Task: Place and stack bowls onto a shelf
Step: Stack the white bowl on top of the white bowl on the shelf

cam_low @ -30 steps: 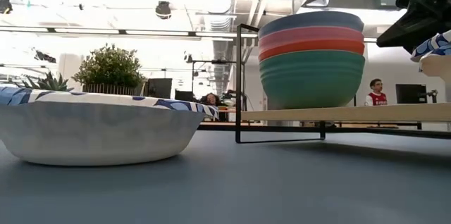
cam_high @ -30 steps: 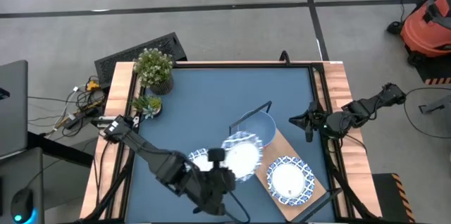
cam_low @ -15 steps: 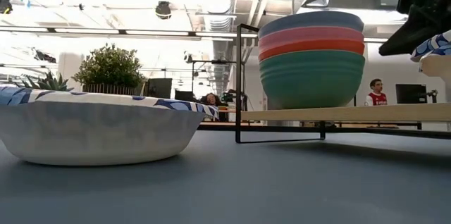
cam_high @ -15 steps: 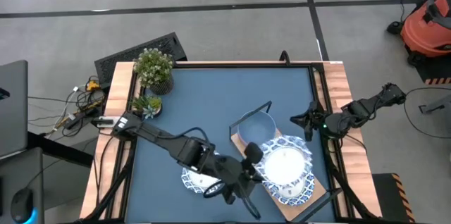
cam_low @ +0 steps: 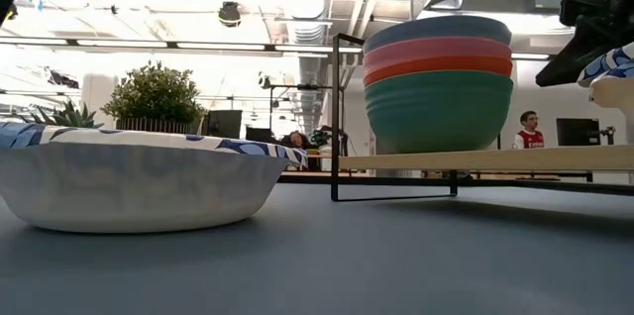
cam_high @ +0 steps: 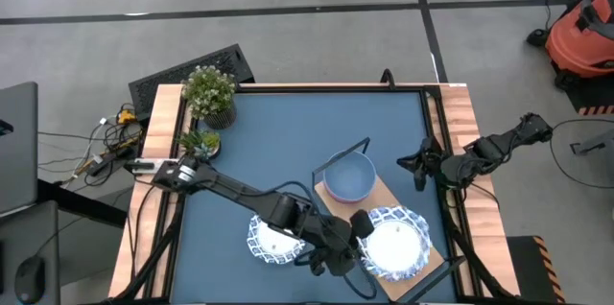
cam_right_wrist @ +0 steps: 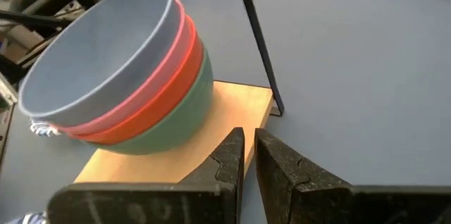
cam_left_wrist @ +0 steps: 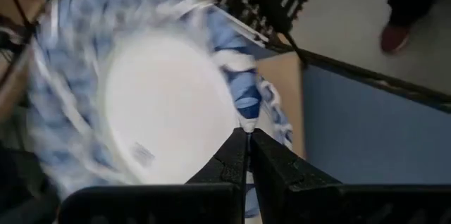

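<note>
— Status of the left gripper (cam_high: 363,238)?

— It reaches across the table (cam_high: 288,123) to the shelf (cam_high: 379,190), which lies toward the table's right-front corner. In the left wrist view its fingers (cam_left_wrist: 236,155) are clenched on the rim of a patterned bowl (cam_high: 393,247), held over the front part of the shelf.

— Is that bowl resting on anything?

— A second patterned rim (cam_left_wrist: 271,111) shows just under it; whether the two touch cannot be told.

— Other bowls?

— A stack of four plain bowls (cam_low: 439,82) stands on the shelf at the black wire frame (cam_low: 335,117) end: pale blue on top, then pink, red, green. Another patterned bowl (cam_high: 271,240) sits on the table near the front edge, left of the shelf.

— Right gripper (cam_high: 420,165)?

— It waits at the table's right edge, beside the stack, fingers (cam_right_wrist: 229,157) nearly pressed together and grasping nothing.

— Anything else?

— Two potted plants (cam_high: 209,94) stand at the table's far-left corner.
</note>
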Controlling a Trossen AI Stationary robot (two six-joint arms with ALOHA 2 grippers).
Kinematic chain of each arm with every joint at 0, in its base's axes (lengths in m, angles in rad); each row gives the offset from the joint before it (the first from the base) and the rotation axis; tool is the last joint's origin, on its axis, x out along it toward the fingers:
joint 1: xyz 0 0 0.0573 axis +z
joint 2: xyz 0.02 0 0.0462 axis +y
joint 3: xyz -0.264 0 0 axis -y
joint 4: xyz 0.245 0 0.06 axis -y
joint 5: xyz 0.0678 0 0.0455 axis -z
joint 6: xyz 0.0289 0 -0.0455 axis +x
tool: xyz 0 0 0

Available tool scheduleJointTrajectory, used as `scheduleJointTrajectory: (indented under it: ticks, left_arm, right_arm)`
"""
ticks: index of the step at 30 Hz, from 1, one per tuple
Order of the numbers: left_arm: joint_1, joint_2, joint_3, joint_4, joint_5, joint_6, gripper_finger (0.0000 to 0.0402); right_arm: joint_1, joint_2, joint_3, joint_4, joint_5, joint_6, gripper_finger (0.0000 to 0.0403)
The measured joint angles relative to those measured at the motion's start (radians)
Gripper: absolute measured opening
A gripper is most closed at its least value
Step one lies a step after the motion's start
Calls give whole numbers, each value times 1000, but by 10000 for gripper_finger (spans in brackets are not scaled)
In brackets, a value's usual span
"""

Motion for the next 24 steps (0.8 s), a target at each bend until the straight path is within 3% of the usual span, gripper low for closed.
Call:
scheduleJointTrajectory:
  ticks: [13, 24]
  left_arm:
    - [18, 92, -1, 36, -6, 95, 0]
    - [37, 140, -3, 19, -102, 207, 0]
  right_arm:
    - [-7, 9, 0, -19, 10, 30, 63]
    - [-7, 9, 0, -26, 9, 39, 63]
